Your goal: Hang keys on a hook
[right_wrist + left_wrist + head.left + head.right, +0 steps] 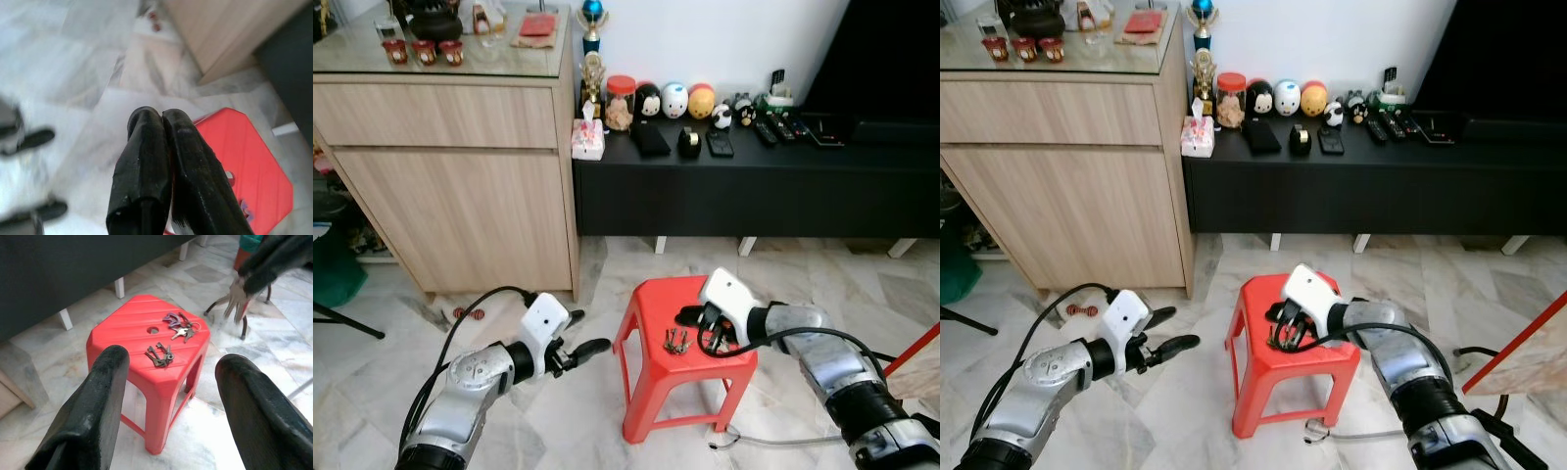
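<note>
Resting on a red stool [651, 299], two key bunches [160, 355], right gripper [164, 120] clenched on another key bunch above, left gripper [597, 347] released, no legible writing.

Two black fingers [93, 416] of the left end effector [171, 404] are seen in the foreground, spread well apart. Between and beyond them a red plastic stool [142, 367] is shown standing on the pale marble floor [205, 450]. A small round hole [153, 330] is seen in the middle of its ribbed seat. Two bunches are laid on the seat: a dark bunch of keys [159, 355] near the front edge, and a second bunch [180, 326] with a purple tag and a ring close to the far corner, the two apart. A dark cabinet [58, 269] on white feet is seen behind the stool. A blurred dark shape [266, 262] is seen at the upper corner.
</note>
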`<state>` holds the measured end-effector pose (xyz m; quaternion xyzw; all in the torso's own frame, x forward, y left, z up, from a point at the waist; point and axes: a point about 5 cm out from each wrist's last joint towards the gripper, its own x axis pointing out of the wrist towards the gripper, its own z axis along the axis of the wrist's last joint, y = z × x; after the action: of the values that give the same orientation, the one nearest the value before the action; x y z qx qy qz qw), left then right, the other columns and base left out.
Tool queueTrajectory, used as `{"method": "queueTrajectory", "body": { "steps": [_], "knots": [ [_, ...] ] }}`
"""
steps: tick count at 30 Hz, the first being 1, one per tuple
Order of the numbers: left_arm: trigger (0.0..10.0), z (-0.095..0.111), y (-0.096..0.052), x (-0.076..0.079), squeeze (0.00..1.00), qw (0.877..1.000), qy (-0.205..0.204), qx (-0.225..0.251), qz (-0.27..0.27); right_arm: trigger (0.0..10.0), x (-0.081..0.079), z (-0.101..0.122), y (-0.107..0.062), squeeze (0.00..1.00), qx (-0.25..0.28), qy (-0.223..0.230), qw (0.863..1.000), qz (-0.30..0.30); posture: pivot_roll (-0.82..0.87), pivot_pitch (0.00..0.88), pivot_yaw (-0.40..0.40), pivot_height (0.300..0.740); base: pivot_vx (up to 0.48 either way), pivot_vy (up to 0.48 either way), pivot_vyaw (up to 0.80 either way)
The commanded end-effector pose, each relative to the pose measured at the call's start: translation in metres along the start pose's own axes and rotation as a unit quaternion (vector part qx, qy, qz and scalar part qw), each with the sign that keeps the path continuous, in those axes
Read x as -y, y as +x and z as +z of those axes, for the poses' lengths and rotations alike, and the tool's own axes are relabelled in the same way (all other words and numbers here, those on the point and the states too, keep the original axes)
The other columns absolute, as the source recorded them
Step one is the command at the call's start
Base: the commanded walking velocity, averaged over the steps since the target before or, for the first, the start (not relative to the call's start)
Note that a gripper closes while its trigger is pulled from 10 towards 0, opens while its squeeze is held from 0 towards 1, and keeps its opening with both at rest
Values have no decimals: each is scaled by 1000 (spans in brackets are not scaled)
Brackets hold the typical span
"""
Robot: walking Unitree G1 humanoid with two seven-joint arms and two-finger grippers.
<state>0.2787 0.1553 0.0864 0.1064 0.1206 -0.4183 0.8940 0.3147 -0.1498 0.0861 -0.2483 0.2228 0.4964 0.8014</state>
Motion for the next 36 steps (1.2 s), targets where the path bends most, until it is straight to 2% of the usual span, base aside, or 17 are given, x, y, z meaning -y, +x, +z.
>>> {"method": "queueTrajectory", "body": {
  "steps": [1,2,5,6,7,8,9,11,16,17,18,19,23,27,30,34,36],
  "knots": [
    [10000,1,-1,2,0,1000,7,-12,-10,10000,2,5,-6,0,-12,-41,999,13,30,0,-108,740,0,0,0],
    [10000,2,-1,2,0,1000,6,-12,-9,10000,2,6,-7,0,-17,-54,998,18,29,0,-108,740,0,0,0],
    [10000,5,-1,6,0,1000,-1,-16,-17,10000,8,1,-11,0,-92,-123,988,4,30,0,-110,740,0,0,0],
    [10000,6,-1,7,0,1000,-3,-16,-16,10000,11,0,-10,0,-100,-123,987,-11,30,0,-109,740,0,0,0],
    [10000,6,-1,7,0,1000,-3,-16,-16,10000,11,0,-10,0,-100,-123,987,-11,30,0,-109,740,0,0,0],
    [10000,6,1,9,0,1000,-7,-13,-17,10000,11,7,-7,0,-60,-92,994,-12,28,0,-107,740,0,0,0],
    [10000,6,2,11,0,1000,-10,-11,-20,10000,7,13,-4,0,-29,-86,996,1,30,0,-105,740,0,0,0],
    [10000,4,4,14,0,999,-13,-16,-28,10000,3,16,-2,0,-21,-93,995,17,28,0,-102,740,0,0,0],
    [10000,5,8,19,0,999,-21,-12,-31,10000,4,21,2,0,-22,-110,994,1,30,0,-102,740,0,0,0],
    [10000,8,11,18,0,999,-27,-3,-19,10000,7,26,6,0,-13,-86,996,-14,29,0,-105,740,0,0,0],
    [10000,8,11,18,0,999,-27,-3,-19,10000,7,26,6,0,-13,-86,996,-14,29,0,-105,740,0,0,0],
    [10000,9,13,17,0,1000,-30,0,-7,10000,10,29,9,0,-1,-49,998,-31,30,0,-108,740,0,0,0],
    [10000,6,20,13,0,999,-8,-17,35,10000,17,31,17,0,7,4,997,-80,35,0,-119,740,0,0,0],
    [10000,10,23,15,0,999,-14,-1,42,10000,14,41,26,0,32,42,995,-86,31,0,-119,740,0,0,0],
    [10000,10,23,14,0,999,-13,-7,48,10000,13,45,29,0,35,44,994,-89,31,0,-120,740,0,0,0],
    [10000,15,25,8,0,997,-8,-1,80,10000,13,55,35,0,50,60,992,-102,31,0,-120,740,0,0,0],
    [10000,19,28,5,0,994,-4,0,109,10000,12,61,38,0,63,83,989,-109,33,0,-124,740,0,0,0]
  ]
}}
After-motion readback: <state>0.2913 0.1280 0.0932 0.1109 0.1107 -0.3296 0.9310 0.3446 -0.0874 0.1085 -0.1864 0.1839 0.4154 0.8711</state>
